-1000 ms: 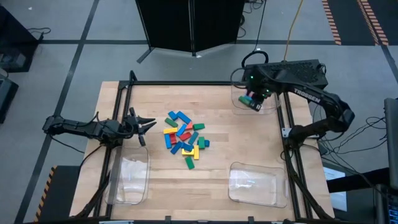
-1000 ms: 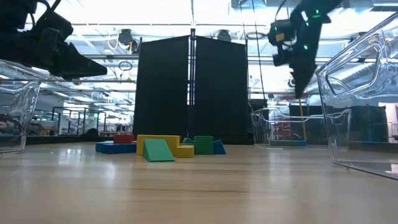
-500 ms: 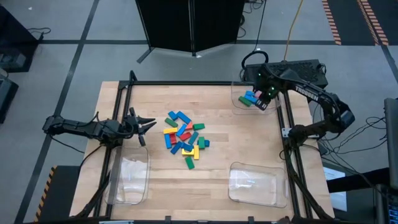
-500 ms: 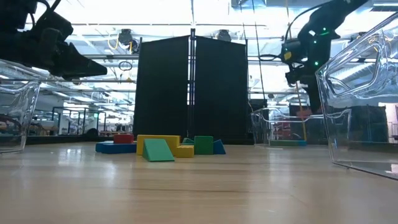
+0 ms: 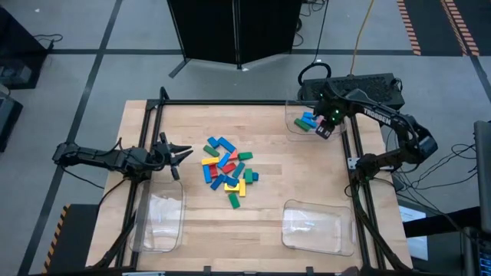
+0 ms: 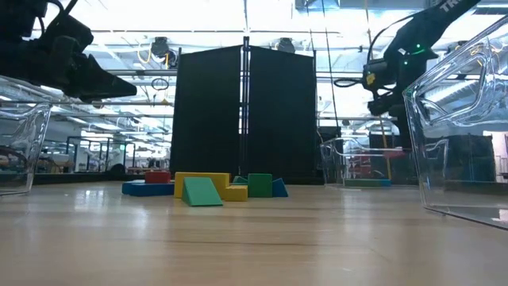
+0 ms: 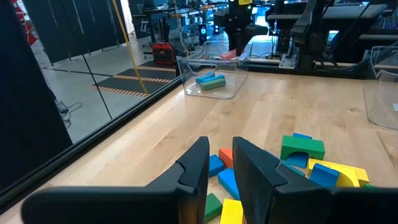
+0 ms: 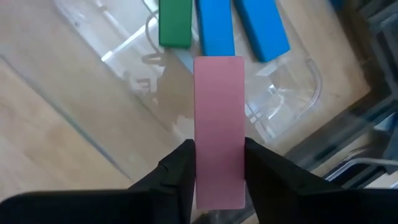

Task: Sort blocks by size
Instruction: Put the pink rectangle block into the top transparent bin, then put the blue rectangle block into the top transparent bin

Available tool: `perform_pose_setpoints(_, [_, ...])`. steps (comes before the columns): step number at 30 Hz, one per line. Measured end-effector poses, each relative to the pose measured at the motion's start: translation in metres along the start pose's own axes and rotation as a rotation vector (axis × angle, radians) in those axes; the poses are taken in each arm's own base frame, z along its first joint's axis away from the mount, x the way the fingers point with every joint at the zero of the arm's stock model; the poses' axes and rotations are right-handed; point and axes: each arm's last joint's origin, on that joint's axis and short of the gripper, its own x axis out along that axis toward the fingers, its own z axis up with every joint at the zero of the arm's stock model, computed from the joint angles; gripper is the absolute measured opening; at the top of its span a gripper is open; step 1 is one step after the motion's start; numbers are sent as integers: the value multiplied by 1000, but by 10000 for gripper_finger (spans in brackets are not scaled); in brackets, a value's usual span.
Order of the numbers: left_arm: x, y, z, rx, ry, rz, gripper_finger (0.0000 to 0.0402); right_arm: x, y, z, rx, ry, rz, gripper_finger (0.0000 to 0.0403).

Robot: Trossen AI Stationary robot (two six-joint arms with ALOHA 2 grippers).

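— Wooden tabletop (image 5: 268, 146) under bright hall lights, black screen panels (image 6: 244, 111) standing behind it; what have we got at the far right corner?

— Right gripper (image 5: 324, 129) hanging over the clear tray (image 5: 290, 127) in that corner; its wrist view shows a long pink block (image 8: 219, 130) between the two dark fingers (image 8: 177, 171), one finger on each long side, so the jaws stand narrow on the pink block; under it, inside the tray, lie a green block (image 8: 175, 22) and two blue blocks (image 8: 215, 28) side by side.

— And the left side?

— Left gripper (image 5: 180, 153) hangs well above the table near the table's left edge, pointing toward the pile of blocks (image 5: 226, 170) in the middle; fingers (image 7: 198, 165) nearly together with a thin gap, nothing between them.

— The pile itself?

— Loose heap at the table's centre; blue, green, red and yellow pieces mixed, some overlapping; from table height a green wedge-looking block (image 6: 202, 192) leans in front of a yellow one (image 6: 202, 179).

— Other trays?

— Two more clear trays along the near edge, one near-left (image 5: 157, 222), one near-right (image 5: 311, 227); no blocks visible in either.
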Motion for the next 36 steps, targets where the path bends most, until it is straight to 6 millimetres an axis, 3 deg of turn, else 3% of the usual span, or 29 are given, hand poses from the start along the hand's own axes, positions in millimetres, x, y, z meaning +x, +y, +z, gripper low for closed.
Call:
perform_pose_setpoints(19, [0,0,0,0,0,4,75,0,-2,4,-3,-45,-18,121])
perform_pose_setpoints(28, [0,0,0,0,0,5,75,10,-8,8,46,-24,-25,121])
perform_pose_setpoints(36, [0,0,0,0,0,4,75,10,-9,11,48,-53,-34,149])
